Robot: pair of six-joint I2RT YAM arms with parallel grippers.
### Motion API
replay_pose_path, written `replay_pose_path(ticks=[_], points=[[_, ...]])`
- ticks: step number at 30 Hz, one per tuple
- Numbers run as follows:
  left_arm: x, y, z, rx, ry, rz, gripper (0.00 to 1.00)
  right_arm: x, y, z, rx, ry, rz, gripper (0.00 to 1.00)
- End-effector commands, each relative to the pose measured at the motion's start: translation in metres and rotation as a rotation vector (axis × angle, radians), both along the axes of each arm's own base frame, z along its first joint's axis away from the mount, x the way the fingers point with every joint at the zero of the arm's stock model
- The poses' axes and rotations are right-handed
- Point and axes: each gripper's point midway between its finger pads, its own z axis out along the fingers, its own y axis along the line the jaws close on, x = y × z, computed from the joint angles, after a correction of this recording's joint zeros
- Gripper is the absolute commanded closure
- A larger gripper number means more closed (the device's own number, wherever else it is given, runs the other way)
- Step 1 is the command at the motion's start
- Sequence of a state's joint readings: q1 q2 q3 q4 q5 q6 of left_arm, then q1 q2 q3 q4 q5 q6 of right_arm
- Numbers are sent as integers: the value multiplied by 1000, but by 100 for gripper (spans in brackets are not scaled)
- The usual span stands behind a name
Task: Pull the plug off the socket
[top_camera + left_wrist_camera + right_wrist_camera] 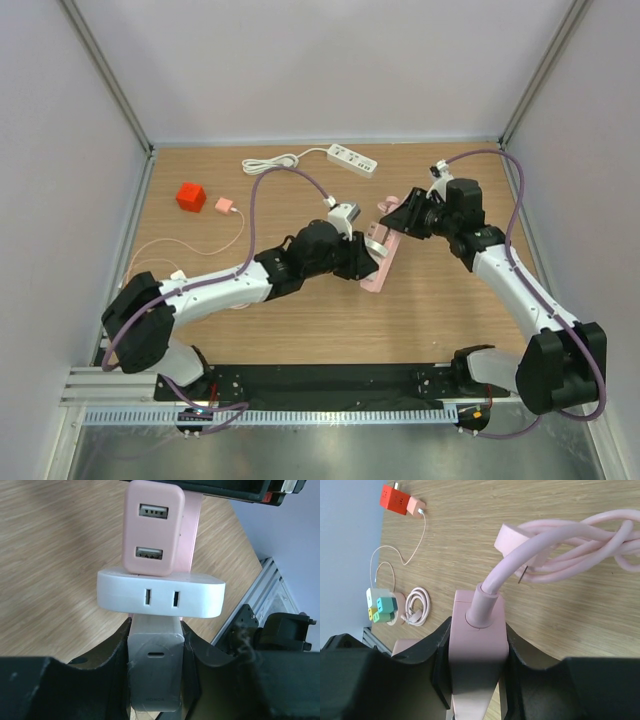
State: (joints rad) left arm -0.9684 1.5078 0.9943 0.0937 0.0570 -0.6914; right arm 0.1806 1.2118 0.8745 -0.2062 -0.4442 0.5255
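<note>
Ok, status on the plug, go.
Left gripper shut on grey plug. Right gripper shut on pink strip, cord end. Plug seemingly still seated. White adapter crowds it.

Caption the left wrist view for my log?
Left gripper clamps grey charger beside white adapter and pink USB charger on pink strip.

my left gripper (pixel 155 647) is clamped on a pale grey plug (pixel 154 680), one finger against each side. just beyond sits a white two-slot adapter (pixel 200 597), then a pink charger (pixel 152 530) showing two usb ports, above the wooden table (pixel 50 555).
</note>
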Motion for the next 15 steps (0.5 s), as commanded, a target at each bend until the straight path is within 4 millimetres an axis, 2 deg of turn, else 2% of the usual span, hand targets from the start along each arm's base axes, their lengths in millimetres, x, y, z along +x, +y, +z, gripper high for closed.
replay_pose_path(ticks=[1,4,6,11,13,15], points=[[7,30,24,74,-72,29,100,39,-54,19,-241,-240,-152,99],[2,41,28,85,-118,15,100,39,-57,24,-213,-252,-161,99],[-1,46,31,94,-166,-13,100,41,-71,23,-200,-237,-209,99],[-8,62,56,49,-270,-16,100,42,-91,16,-147,-202,-254,99],[0,75,54,77,-273,23,100,42,-93,18,-132,-202,-256,99],[8,90,52,98,-252,71,100,39,-87,24,-107,-227,-208,99]])
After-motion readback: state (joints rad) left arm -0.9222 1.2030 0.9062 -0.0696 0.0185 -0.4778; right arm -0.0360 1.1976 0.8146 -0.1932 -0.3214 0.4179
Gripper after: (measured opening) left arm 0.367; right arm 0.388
